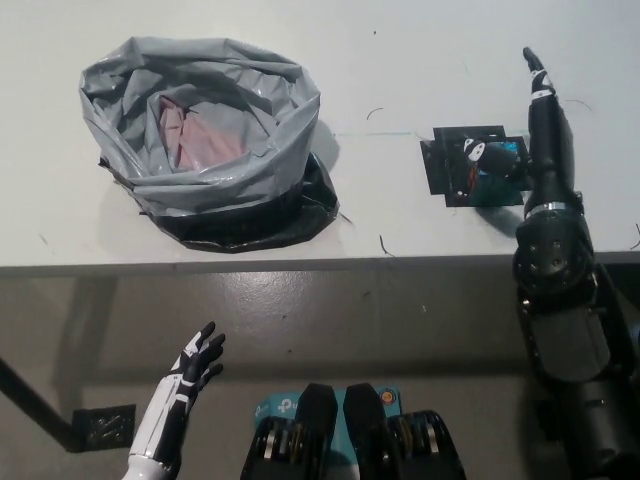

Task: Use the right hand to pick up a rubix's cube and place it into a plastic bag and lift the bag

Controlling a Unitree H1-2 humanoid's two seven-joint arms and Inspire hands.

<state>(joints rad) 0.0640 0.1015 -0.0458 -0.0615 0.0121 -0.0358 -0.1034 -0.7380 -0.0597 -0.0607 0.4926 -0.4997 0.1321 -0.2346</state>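
Right hand [535,130] over rubix's cube [497,162], fingers spread; left hand [192,370] low, fingers apart.

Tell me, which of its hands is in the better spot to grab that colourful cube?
The right. The black right hand is stretched over the cube on its black mat, fingers apart, partly covering it. The white left hand hangs open below the table edge, nearer the grey bag.
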